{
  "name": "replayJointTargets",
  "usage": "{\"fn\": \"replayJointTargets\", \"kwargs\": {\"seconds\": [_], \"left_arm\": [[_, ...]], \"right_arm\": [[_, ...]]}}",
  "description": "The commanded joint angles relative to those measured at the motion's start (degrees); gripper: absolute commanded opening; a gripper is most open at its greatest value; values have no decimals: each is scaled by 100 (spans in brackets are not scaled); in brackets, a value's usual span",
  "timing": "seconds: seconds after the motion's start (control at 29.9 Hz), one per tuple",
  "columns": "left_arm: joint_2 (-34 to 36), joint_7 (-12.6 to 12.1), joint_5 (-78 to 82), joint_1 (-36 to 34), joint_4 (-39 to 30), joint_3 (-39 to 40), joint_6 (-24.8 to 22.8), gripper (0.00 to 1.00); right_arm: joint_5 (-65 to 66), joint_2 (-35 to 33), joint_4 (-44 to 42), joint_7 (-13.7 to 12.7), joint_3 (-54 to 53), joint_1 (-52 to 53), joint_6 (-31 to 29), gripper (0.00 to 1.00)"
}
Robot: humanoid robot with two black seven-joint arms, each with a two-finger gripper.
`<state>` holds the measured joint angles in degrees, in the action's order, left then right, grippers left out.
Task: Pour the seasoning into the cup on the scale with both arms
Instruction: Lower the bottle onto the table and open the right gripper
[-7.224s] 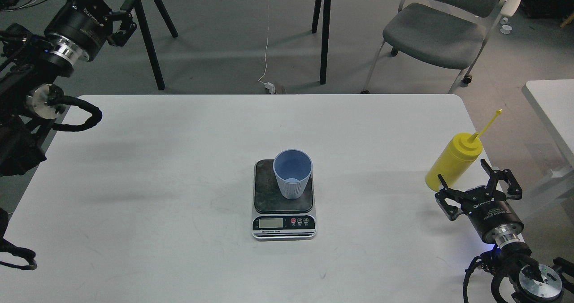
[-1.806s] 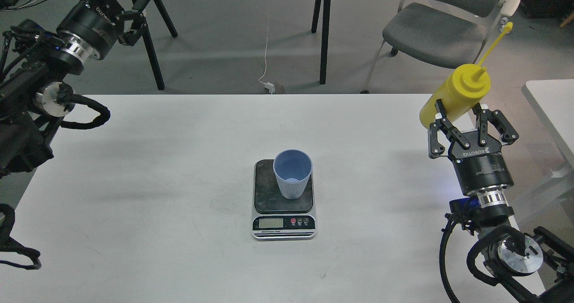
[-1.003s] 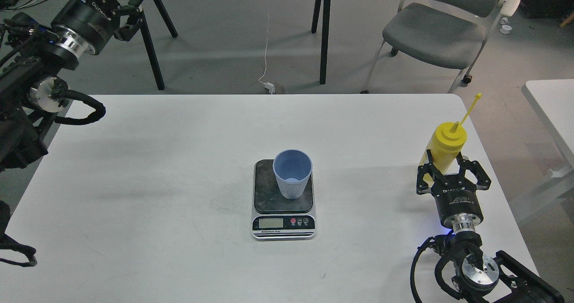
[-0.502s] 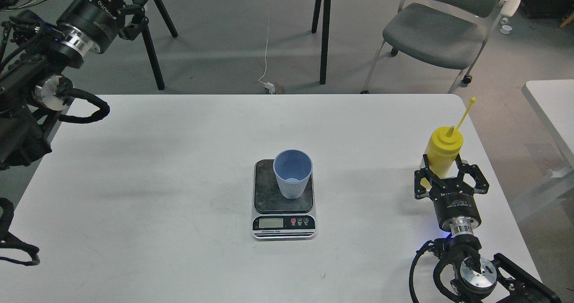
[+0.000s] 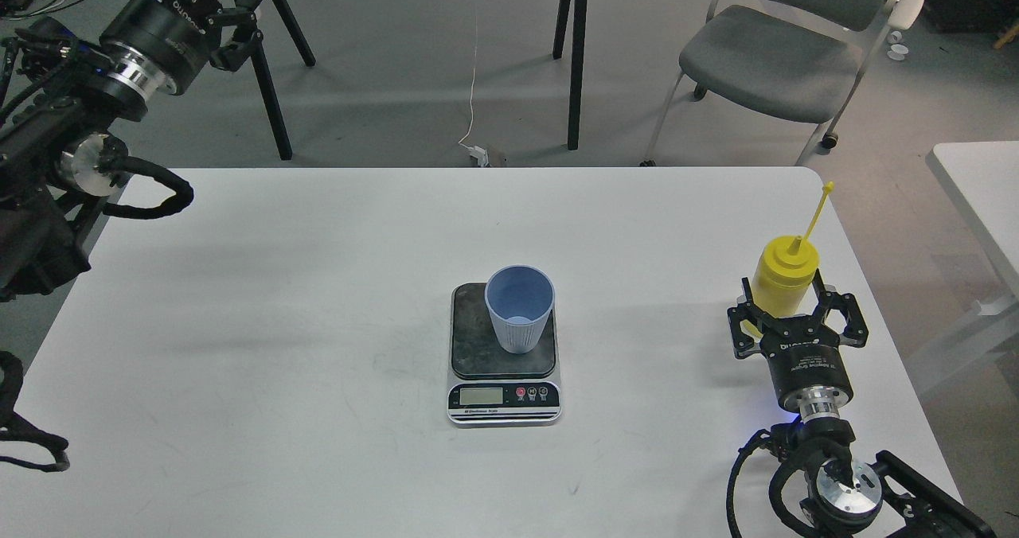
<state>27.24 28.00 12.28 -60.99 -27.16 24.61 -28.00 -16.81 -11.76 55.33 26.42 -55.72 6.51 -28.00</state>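
Note:
The yellow seasoning bottle [image 5: 786, 271] stands upright near the table's right edge, its thin nozzle pointing up and to the right. My right gripper [image 5: 784, 306] is shut on the bottle's lower body, with fingers on both sides. The light blue cup [image 5: 519, 307] stands upright on the dark platform of the scale [image 5: 503, 395] at the table's middle, well left of the bottle. My left gripper [image 5: 235, 21] is open and empty, held high beyond the table's far left corner.
The white table [image 5: 318, 283] carries only the scale, cup and bottle. A grey chair [image 5: 776, 56] stands behind the far right corner. Black trestle legs [image 5: 575, 60] stand behind the table. A second white table [image 5: 983, 188] is at the right.
My right gripper took hold of the bottle, lifted it high, then brought it down again; in the last half second it sank slightly and shifted left. My left arm barely moved.

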Motion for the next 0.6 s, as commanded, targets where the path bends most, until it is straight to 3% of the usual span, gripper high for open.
{"fn": "replayJointTargets", "kwargs": {"seconds": [0.0, 0.57], "left_arm": [[-8, 0, -7, -1, 0, 0, 0, 94], [-9, 0, -7, -10, 0, 0, 0, 94]], "right_arm": [[2, -11, -31, -5, -1, -1, 0, 97], [-24, -239, 434, -23, -27, -510, 0, 99]]}}
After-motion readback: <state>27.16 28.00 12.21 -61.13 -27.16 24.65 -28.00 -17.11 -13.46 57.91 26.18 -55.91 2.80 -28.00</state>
